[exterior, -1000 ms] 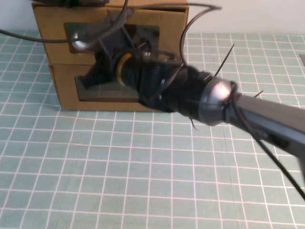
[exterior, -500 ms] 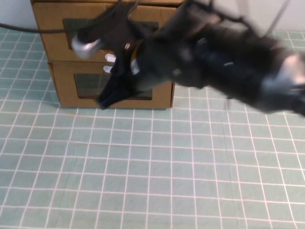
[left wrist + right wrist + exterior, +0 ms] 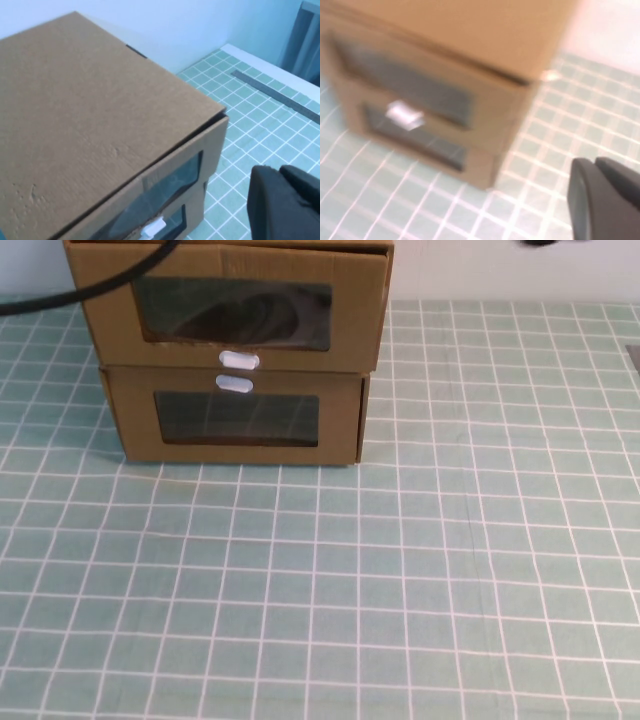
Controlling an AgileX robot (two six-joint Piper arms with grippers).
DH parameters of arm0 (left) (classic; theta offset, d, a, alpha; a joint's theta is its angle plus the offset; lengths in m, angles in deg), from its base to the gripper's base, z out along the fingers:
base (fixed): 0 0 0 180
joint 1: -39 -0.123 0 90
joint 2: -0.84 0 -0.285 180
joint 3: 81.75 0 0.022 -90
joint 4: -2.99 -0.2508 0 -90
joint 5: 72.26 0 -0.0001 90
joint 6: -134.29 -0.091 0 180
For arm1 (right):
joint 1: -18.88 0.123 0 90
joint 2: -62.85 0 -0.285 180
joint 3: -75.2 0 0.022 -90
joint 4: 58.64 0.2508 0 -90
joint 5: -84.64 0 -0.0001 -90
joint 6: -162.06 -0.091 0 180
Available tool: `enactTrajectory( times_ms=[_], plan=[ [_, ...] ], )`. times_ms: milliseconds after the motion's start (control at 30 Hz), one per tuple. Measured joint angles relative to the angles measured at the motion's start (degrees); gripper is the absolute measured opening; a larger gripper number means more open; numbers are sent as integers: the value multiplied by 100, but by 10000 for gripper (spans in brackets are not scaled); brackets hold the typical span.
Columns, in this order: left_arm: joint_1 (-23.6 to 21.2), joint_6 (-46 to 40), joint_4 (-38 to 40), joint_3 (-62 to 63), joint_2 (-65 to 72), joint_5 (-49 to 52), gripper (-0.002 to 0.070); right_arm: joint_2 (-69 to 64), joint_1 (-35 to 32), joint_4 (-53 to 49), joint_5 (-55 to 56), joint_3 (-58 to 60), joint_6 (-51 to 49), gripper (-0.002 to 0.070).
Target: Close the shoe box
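The shoe box is the upper of two stacked brown cardboard boxes at the back left. It has a large dark window and a white pull tab just below it, and its front sits about flush with the box below. It also shows in the left wrist view and in the right wrist view. My left gripper is shut and empty, above the table beside the box's right end. My right gripper is shut and empty, raised in front of and to the right of the boxes. Neither gripper shows in the high view.
The lower cardboard box has a smaller window and its white tab above it. A black cable crosses the upper box's left corner. The green gridded mat covers the table. A pale wall stands behind the boxes.
My right arm, which was against the fronts of the boxes, has pulled up and back out of the high view. Both box fronts now show in full.
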Motion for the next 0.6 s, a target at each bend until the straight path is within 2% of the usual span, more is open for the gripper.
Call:
enactTrajectory(
  times_ms=[267,600],
  plan=[
    [0,0,-78,-1740,-1445,-668,-5,1283,-833,-64,519,1037,-430,-15],
    [0,0,-358,-4983,-3845,-2254,-5,3427,-1058,-1122,1748,4005,-1569,-15]
  ],
)
